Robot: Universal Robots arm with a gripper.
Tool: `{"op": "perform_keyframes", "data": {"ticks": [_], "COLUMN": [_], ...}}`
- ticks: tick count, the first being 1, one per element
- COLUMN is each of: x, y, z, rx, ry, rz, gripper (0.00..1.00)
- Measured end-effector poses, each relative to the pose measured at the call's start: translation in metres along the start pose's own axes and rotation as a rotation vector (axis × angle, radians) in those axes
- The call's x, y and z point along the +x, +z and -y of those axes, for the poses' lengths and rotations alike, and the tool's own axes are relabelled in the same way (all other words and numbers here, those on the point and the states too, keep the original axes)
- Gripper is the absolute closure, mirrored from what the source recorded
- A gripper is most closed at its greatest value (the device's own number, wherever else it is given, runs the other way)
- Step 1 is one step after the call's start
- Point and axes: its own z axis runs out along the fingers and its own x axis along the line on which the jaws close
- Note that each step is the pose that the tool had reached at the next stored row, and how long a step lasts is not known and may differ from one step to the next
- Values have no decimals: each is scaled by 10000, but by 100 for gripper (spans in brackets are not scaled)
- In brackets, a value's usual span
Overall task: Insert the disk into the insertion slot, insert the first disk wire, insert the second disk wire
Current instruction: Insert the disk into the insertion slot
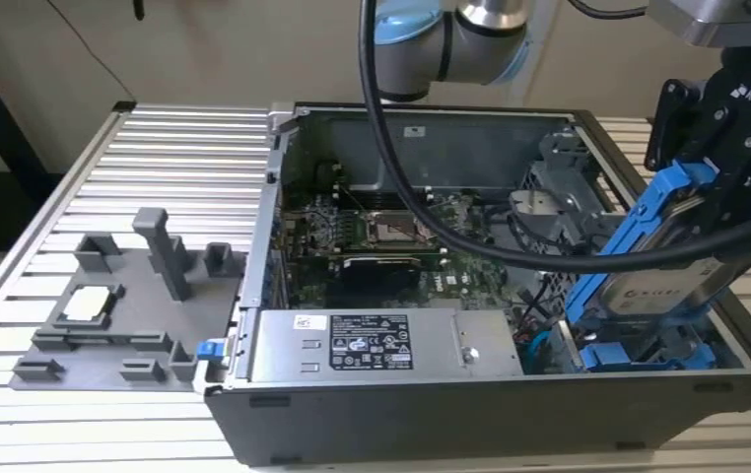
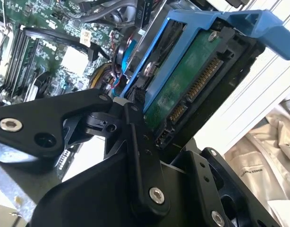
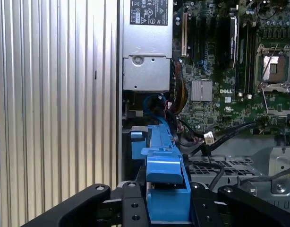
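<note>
My gripper (image 1: 694,182) is shut on the disk (image 1: 649,284), a silver-grey drive in a bright blue carrier (image 1: 665,207). The disk hangs tilted, its lower end reaching down into the open computer case at the exterior view's right. Right under it is the insertion slot (image 1: 639,357), with its blue tabs. In the second wrist view the disk's green circuit board (image 2: 192,80) and connector face the camera, with a black finger (image 2: 138,142) against the carrier. In the first wrist view the carrier (image 3: 164,163) stands between the fingers. A blue wire (image 3: 155,101) and a black cable with a pale plug (image 3: 208,138) lie loose by the bay.
The grey power-supply box (image 1: 375,345) lies along the case's front wall, with the motherboard (image 1: 375,236) behind it. A perforated metal cage (image 3: 220,168) sits beside the bay. A grey fixture (image 1: 126,296) stands on the slatted table at the exterior view's left. Thick black robot cables (image 1: 481,236) hang across the case.
</note>
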Motion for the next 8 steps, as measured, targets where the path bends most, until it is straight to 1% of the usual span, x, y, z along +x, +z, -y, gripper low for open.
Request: {"op": "perform_keyframes", "data": {"ticks": [4,8], "x": [1,2], "y": [44,82], "z": [23,61], "rx": [-1,-6], "ry": [-4,-8], "rz": [0,0], "gripper": [67,67]}}
